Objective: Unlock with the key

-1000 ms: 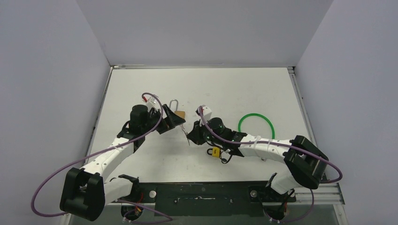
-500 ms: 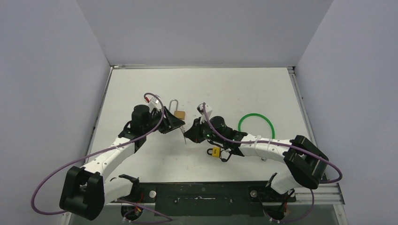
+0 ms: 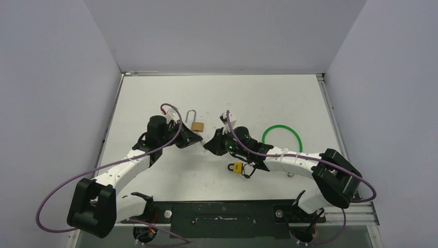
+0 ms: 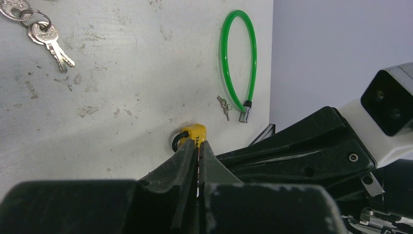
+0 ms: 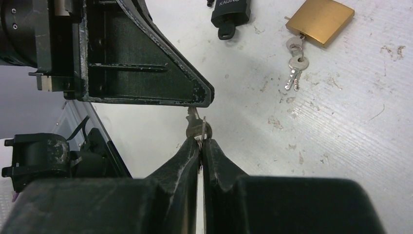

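My right gripper (image 5: 199,142) (image 3: 207,145) is shut on the head of a small silver key (image 5: 197,126), which sticks out past its tips. My left gripper (image 4: 197,145) (image 3: 198,140) is shut, and its tip meets the far end of that key. Whether it pinches the key I cannot tell. A brass padlock (image 3: 197,126) (image 5: 319,19) with a long shackle lies just beyond both grippers, with keys (image 5: 293,63) beside it. A yellow padlock (image 3: 237,167) (image 4: 194,132) lies under the right arm.
A green cable lock (image 3: 282,138) (image 4: 238,63) with small keys (image 4: 224,104) beside it lies to the right. A black lock (image 5: 230,10) sits near the brass one. Another key bunch (image 4: 46,36) lies apart. The right arm's black body (image 4: 302,151) crowds the left gripper.
My left gripper has gone from open to shut. It has drawn slightly back from the brass padlock. My right gripper has carried the key up and left to meet it.
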You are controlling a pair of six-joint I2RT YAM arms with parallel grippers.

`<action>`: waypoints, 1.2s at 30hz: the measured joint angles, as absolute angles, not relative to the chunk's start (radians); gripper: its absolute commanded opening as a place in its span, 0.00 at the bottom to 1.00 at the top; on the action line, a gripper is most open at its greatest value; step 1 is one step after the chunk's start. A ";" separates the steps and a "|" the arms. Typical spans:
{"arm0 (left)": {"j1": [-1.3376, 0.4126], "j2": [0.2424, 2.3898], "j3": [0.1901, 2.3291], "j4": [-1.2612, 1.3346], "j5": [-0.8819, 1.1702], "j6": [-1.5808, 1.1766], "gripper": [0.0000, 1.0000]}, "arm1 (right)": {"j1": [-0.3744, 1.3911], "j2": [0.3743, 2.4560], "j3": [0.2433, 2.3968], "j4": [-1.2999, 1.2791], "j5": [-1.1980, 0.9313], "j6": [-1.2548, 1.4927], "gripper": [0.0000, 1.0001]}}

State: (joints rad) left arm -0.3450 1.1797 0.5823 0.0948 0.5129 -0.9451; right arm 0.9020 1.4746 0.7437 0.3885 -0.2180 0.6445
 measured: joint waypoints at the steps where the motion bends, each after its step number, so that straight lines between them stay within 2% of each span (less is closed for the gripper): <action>1: -0.343 1.180 0.583 0.095 0.521 -0.946 0.00 | 0.899 1.475 0.742 0.387 -0.218 0.646 0.04; 4: -0.337 1.180 0.588 0.091 0.538 -0.939 0.00 | 0.889 1.473 0.739 0.390 -0.227 0.661 0.43; 6: -0.334 1.180 0.600 0.085 0.543 -0.921 0.00 | 0.876 1.463 0.735 0.389 -0.238 0.673 0.60; 8: -0.332 1.180 0.619 0.083 0.546 -0.894 0.00 | 0.863 1.449 0.731 0.390 -0.250 0.675 0.72; 11: -0.331 1.177 0.649 0.083 0.557 -0.842 0.00 | 0.848 1.409 0.714 0.405 -0.265 0.680 0.77; 17: -0.331 1.122 0.677 0.106 0.625 -0.725 0.00 | 0.815 1.315 0.670 0.492 -0.321 0.699 0.77; 24: -0.336 1.016 0.717 0.162 0.709 -0.619 0.00 | 0.805 1.287 0.669 0.615 -0.373 0.740 0.67; 29: -0.350 0.991 0.755 0.213 0.762 -0.592 0.00 | 0.805 1.286 0.673 0.672 -0.397 0.758 0.49; 34: -0.371 0.990 0.759 0.222 0.785 -0.588 0.00 | 0.805 1.286 0.686 0.727 -0.439 0.776 0.37; 36: -0.376 0.990 0.759 0.222 0.790 -0.588 0.00 | 0.806 1.286 0.689 0.748 -0.454 0.778 0.27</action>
State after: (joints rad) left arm -0.3759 0.9901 0.7589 0.2222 0.7902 -0.5880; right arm 0.8059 1.2861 0.6891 0.7475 -0.4541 0.7776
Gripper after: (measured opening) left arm 0.010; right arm 0.377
